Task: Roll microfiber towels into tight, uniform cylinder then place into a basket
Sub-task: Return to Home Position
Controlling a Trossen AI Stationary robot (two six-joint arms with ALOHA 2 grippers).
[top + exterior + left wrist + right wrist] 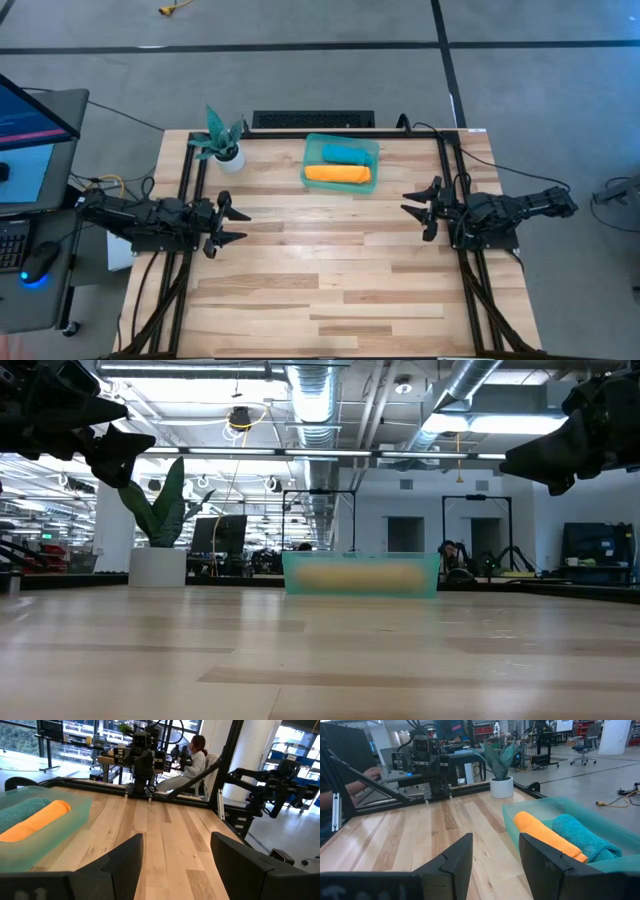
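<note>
The rolled orange towel and the rolled turquoise towel lie side by side inside the teal-green basket at the table's far middle. They also show in the left wrist view and the right wrist view. My left gripper is open and empty at the table's left side. My right gripper is open and empty at the table's right side. Both hover above the table, well away from the basket.
A small white pot with a teal plant stands at the far left, beside the basket. A dark keyboard lies behind the table's far edge. A person sits beyond the table. Bare wood fills the middle and near side.
</note>
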